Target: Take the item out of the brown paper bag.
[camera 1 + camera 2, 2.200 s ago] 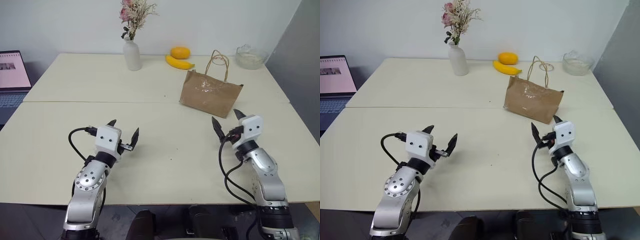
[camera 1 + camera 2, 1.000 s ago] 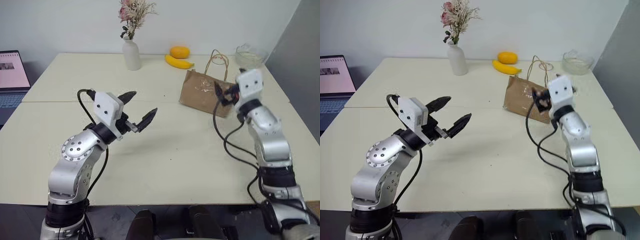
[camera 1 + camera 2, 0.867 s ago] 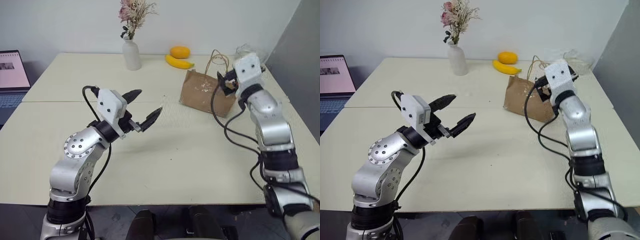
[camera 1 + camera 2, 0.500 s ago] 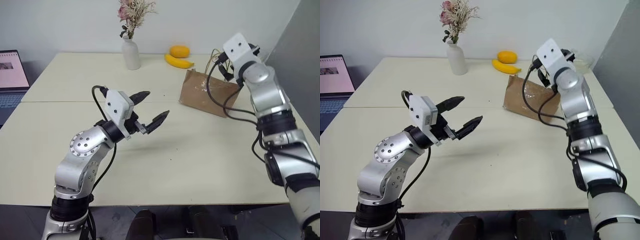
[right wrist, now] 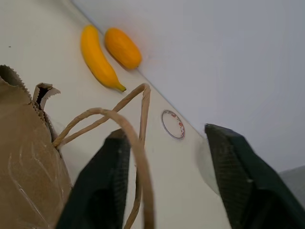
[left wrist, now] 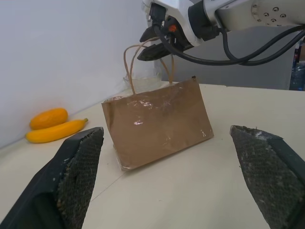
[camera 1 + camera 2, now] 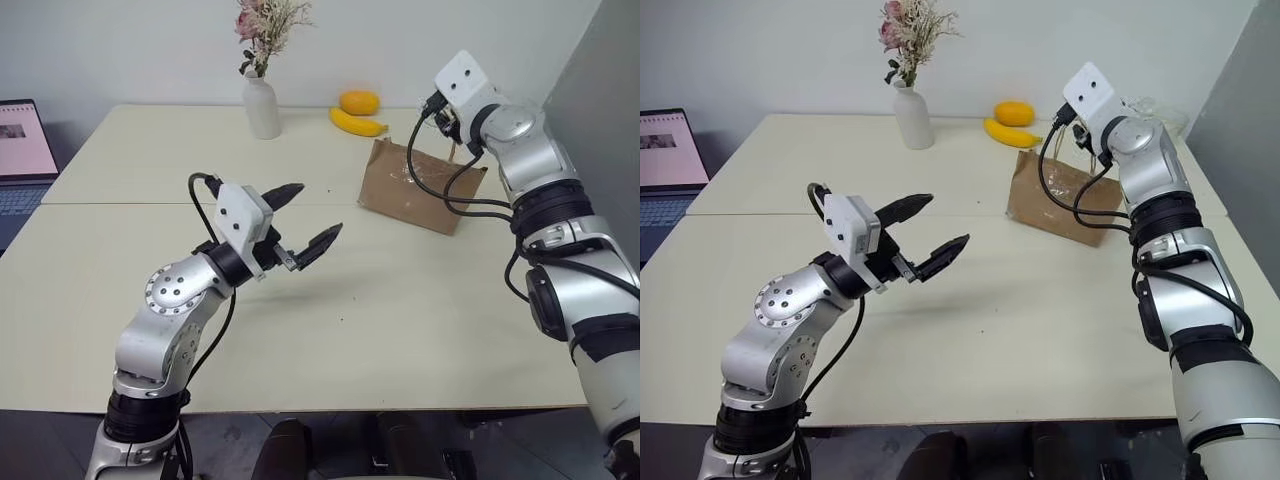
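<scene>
Right arm at the bag handles, left arm waiting mid-bench.

Left gripper [image 7: 308,220] hangs above the near half of the bench [image 7: 400,320], jaws wide, nothing between them, aimed at the brown paper bag [image 7: 418,188]. Bag stands upright on the far right of the bench, both cord handles [image 5: 109,119] sticking up. Right gripper [image 6: 152,45] sits at the handle loops just above the bag; jaws part-open, one handle cord runs up between them, can't tell if it's pinched. Item not visible. Behind the bag: banana [image 7: 358,124] and orange fruit [image 7: 360,103]; white vase [image 7: 264,110] further left.
</scene>
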Tool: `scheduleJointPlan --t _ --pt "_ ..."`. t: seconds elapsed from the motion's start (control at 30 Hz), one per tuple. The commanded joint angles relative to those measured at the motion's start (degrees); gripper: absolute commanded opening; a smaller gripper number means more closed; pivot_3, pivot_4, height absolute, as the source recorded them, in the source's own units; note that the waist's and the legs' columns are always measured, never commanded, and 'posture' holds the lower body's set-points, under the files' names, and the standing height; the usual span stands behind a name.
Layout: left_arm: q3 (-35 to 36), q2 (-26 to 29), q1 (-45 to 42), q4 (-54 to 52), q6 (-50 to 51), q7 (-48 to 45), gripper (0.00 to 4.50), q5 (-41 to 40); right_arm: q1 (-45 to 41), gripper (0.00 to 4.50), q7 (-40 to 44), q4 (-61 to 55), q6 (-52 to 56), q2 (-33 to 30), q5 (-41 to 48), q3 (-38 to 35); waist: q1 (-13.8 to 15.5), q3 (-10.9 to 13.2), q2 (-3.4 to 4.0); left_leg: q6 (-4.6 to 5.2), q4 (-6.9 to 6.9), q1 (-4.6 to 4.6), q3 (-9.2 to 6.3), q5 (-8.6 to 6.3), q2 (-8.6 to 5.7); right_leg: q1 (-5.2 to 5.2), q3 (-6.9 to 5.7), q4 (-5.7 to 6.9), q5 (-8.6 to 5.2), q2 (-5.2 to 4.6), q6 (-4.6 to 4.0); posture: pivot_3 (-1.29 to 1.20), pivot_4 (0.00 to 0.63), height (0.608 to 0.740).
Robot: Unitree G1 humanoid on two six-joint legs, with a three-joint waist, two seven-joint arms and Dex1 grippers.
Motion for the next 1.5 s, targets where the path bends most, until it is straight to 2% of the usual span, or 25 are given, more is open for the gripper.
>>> scheduleJointPlan --t 0.03,0.13,0.33,0.43,0.63,0.93,1.3,1.5 --pt "-0.5 -0.4 -0.2 -0.9 -1.9 0.2 4.46 0.8 -3.2 1.05 0.5 -0.5 -1.1 -0.3 -0.2 -0.7 0.0 0.0 0.0 0.0 0.0 0.0 -0.01 0.0 0.0 0.0 0.0 0.0 0.0 -0.01 0.0 0.0 0.15 0.74" --pt "-0.8 -0.2 0.0 -0.8 -2.7 0.4 4.46 1.9 -3.4 0.01 0.9 -0.1 -1.3 -0.4 0.0 -0.9 0.0 0.0 0.0 0.0 0.0 0.0 -0.04 0.0 0.01 0.0 -0.01 0.0 0.0 0.0 -0.01 0.0 0.15 0.74" --pt "-0.3 -0.3 1.8 -2.2 -2.3 0.8 4.46 1.8 -3.4 0.01 1.2 0.2 -2.4 0.0 1.1 -1.6 0.0 0.0 0.0 0.0 0.0 0.0 -0.11 0.0 0.01 -0.01 -0.01 0.01 0.01 -0.04 -0.02 0.0 0.15 0.74" --pt "2.7 -0.2 4.5 -4.4 -0.7 2.5 4.46 0.0 -4.7 0.01 1.1 0.6 -4.4 0.5 1.6 -2.0 -0.3 0.0 0.01 0.0 0.0 0.01 -0.11 0.0 0.01 -0.01 0.0 0.01 0.01 -0.09 -0.02 0.0 0.15 0.74" --pt "8.7 -1.1 13.2 -11.7 2.0 7.1 4.46 -3.7 -6.9 0.01 2.1 2.6 -10.8 1.5 1.9 -2.1 -0.7 0.0 0.04 0.0 -0.04 -0.02 -0.12 0.0 0.03 -0.06 0.0 0.02 0.01 -0.23 -0.03 0.0 0.15 0.74" --pt "13.2 -1.2 23.7 -16.1 1.5 11.1 4.46 -2.6 -10.6 0.01 2.1 8.3 -16.0 5.9 2.6 -3.1 -0.7 0.0 0.06 0.0 -0.04 0.01 -0.13 0.0 0.02 -0.06 -0.01 0.05 0.01 -0.23 -0.04 0.0 0.15 0.74" --pt "13.7 -1.6 25.4 -16.8 -1.4 14.0 4.46 0.4 -13.6 0.01 -1.5 11.5 -16.5 11.6 3.9 -4.3 -0.7 0.0 0.08 0.0 -0.05 -0.02 -0.15 0.0 0.02 -0.07 -0.03 0.03 0.01 -0.24 -0.06 0.0 0.15 0.74" --pt "12.2 -2.6 24.1 -16.1 -2.5 15.2 4.46 1.7 -10.5 0.01 -1.4 9.7 -16.9 14.8 2.9 -3.1 -0.7 0.0 0.07 0.0 -0.05 -0.01 -0.16 0.0 0.02 -0.06 -0.04 0.04 0.02 -0.24 -0.06 0.0 0.15 0.74"
